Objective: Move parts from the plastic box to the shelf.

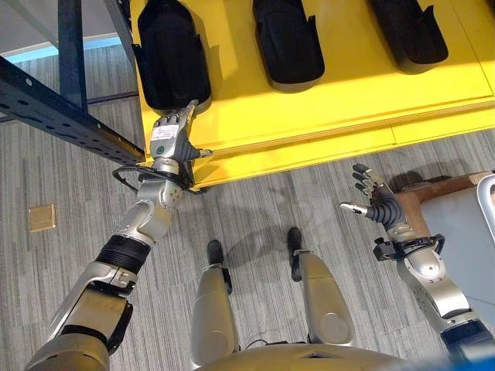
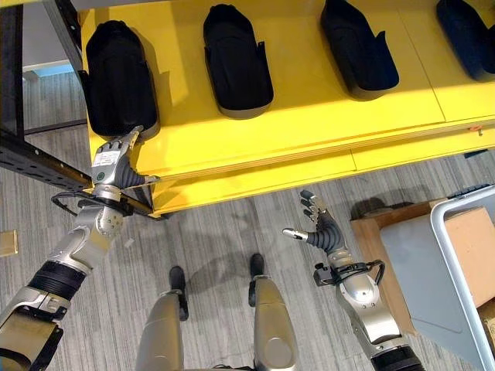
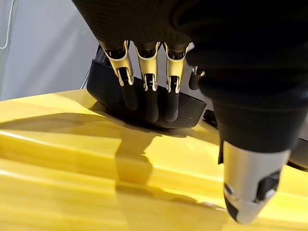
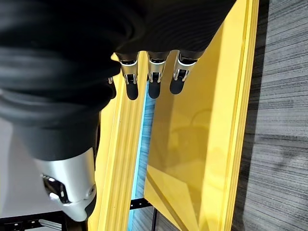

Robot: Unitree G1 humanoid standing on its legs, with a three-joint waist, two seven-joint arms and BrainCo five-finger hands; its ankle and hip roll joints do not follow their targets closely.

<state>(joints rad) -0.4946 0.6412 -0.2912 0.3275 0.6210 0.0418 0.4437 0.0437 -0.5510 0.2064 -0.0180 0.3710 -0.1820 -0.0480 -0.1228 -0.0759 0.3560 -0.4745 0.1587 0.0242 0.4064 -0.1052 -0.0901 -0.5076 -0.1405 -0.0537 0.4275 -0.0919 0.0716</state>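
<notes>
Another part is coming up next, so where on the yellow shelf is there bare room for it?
Bare strips lie between neighbouring black parts, and the widest bare band runs along the yellow shelf front edge. It is crowded at the leftmost part, where the left hand rests. The right hand hangs open over the floor.

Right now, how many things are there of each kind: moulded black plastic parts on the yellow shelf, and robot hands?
Moulded black plastic parts on the yellow shelf: 4
Robot hands: 2, left hand with straight fingers against the leftmost part, right hand open over the floor
Total: 6
</notes>
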